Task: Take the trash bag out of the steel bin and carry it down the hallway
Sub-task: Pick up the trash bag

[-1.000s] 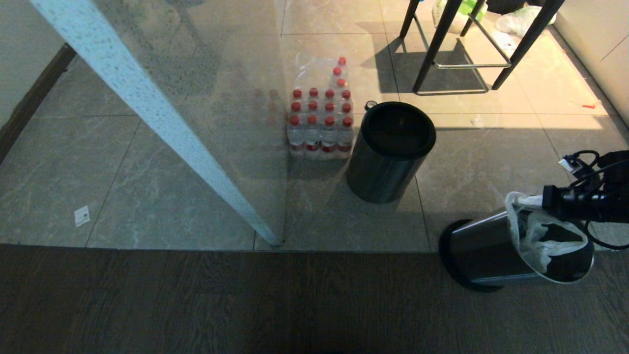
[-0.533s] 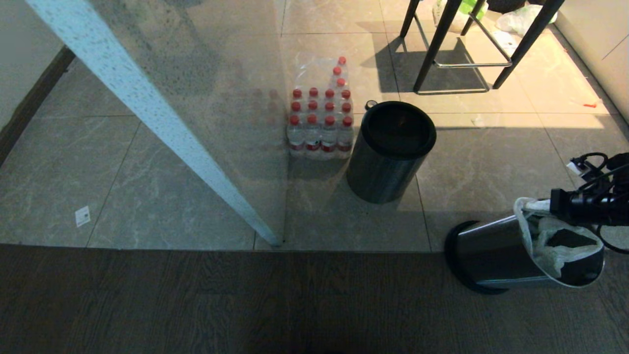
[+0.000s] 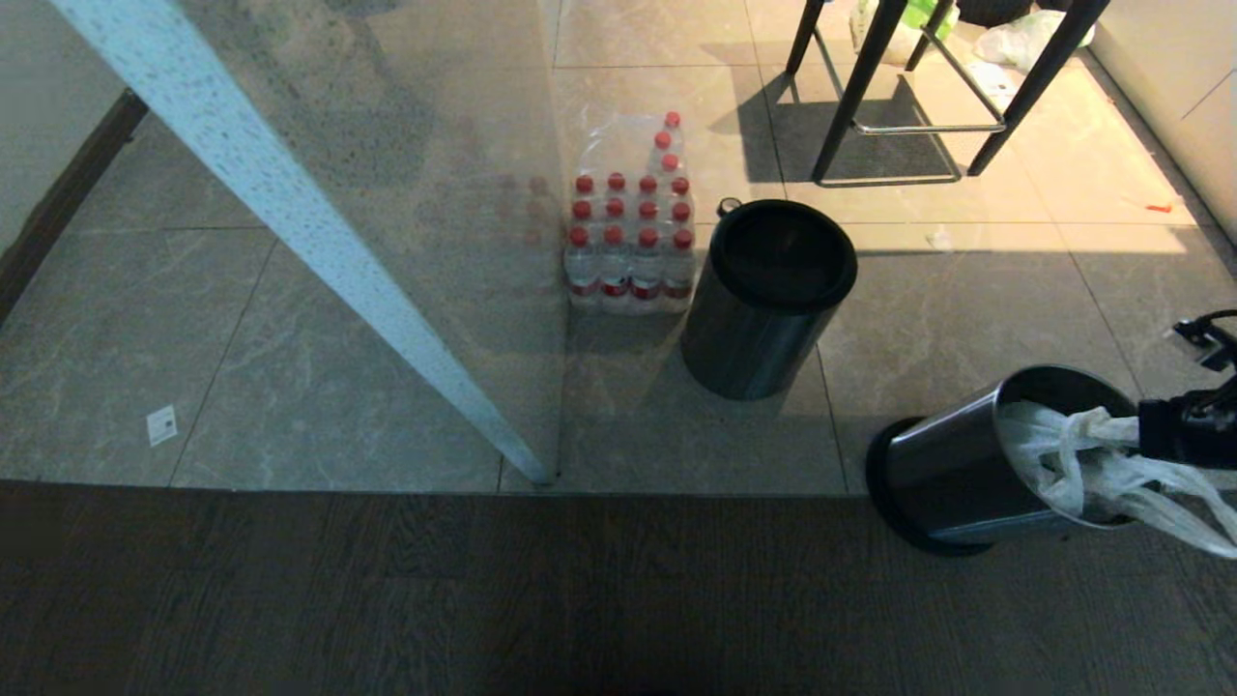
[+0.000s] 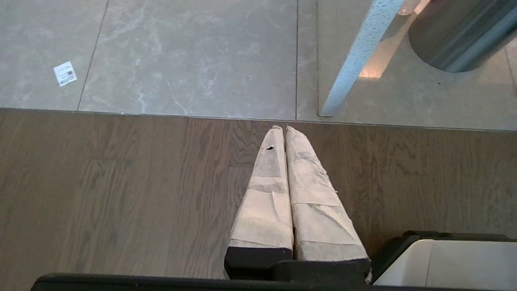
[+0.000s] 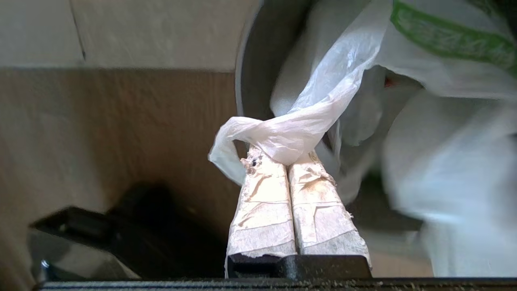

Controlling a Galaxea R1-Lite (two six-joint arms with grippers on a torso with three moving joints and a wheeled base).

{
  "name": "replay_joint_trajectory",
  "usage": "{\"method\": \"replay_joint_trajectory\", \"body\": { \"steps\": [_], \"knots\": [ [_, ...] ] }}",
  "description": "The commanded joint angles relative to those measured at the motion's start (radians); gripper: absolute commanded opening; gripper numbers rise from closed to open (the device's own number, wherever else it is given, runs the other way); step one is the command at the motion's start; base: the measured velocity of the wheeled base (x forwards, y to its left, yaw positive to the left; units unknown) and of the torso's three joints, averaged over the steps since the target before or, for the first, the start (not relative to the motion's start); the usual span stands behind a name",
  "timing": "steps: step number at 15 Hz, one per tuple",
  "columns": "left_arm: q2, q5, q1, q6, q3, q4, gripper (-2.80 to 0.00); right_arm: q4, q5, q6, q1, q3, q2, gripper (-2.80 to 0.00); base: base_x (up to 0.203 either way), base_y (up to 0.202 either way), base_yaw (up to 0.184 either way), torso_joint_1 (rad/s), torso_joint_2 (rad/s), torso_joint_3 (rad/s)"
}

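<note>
Right gripper (image 5: 282, 155) clamped on a twisted handle of the trash bag (image 3: 1092, 464), bag stretched partly out of the upright steel bin (image 3: 952, 474) at the tile edge, left gripper (image 4: 281, 130) pressed together over wooden floor (image 4: 121, 194)

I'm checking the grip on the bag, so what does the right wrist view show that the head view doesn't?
Only the right wrist view shows the right hand shut on a twisted loop of the trash bag and the bag's green print. Only the head view shows the steel bin standing upright, a second upright bin and the bottle pack. Both show the bag trailing out of the bin's mouth.
</note>
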Motion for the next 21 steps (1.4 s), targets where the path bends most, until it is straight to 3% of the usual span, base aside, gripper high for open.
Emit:
{"method": "replay_joint_trajectory", "body": {
  "steps": [1, 7, 13, 21],
  "knots": [
    [0.0, 0.0, 0.0, 0.0, 0.0, 0.0, -2.8, 0.021, 0.003, -0.015, -0.015, 0.032, -0.047, -2.8, 0.0, 0.0, 0.0, 0.0, 0.0, 0.0],
    [0.0, 0.0, 0.0, 0.0, 0.0, 0.0, -2.8, 0.186, 0.014, 0.003, -0.069, -0.037, -0.197, -2.8, 0.0, 0.0, 0.0, 0.0, 0.0, 0.0],
    [0.0, 0.0, 0.0, 0.0, 0.0, 0.0, -2.8, 0.234, 0.016, 0.016, -0.088, -0.071, -0.308, -2.8, 0.0, 0.0, 0.0, 0.0, 0.0, 0.0],
    [0.0, 0.0, 0.0, 0.0, 0.0, 0.0, -2.8, 0.259, 0.018, 0.025, -0.09, -0.076, -0.3, -2.8, 0.0, 0.0, 0.0, 0.0, 0.0, 0.0]
  ]
}}
